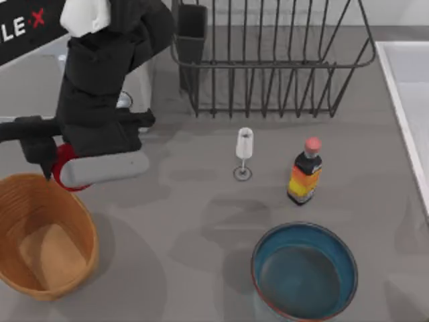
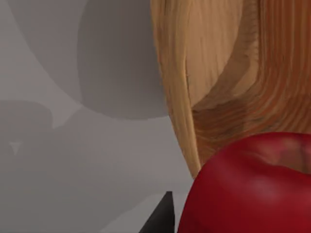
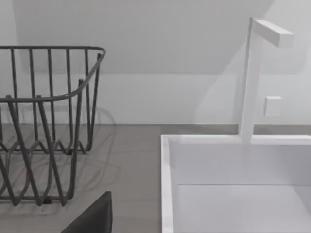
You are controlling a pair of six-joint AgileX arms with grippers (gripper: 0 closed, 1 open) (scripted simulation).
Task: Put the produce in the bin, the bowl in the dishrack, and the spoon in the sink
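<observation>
Produce [image 1: 62,163] mostly hidden under left arm; sink [image 1: 410,100] cropped.

Left arm [image 1: 100,100] reaches over the table's left side, wrist bent downward.

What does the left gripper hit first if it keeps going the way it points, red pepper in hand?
Likely the wicker basket. The left gripper carries the red pepper and looks onto the basket's near rim and inside. Depth is unclear, so it may clip the rim rather than clear it.

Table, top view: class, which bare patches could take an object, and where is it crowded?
Free: between bin and bowl; right of the bottle, before the sink. Crowded: the left, where the left gripper holds the produce by the bin.
</observation>
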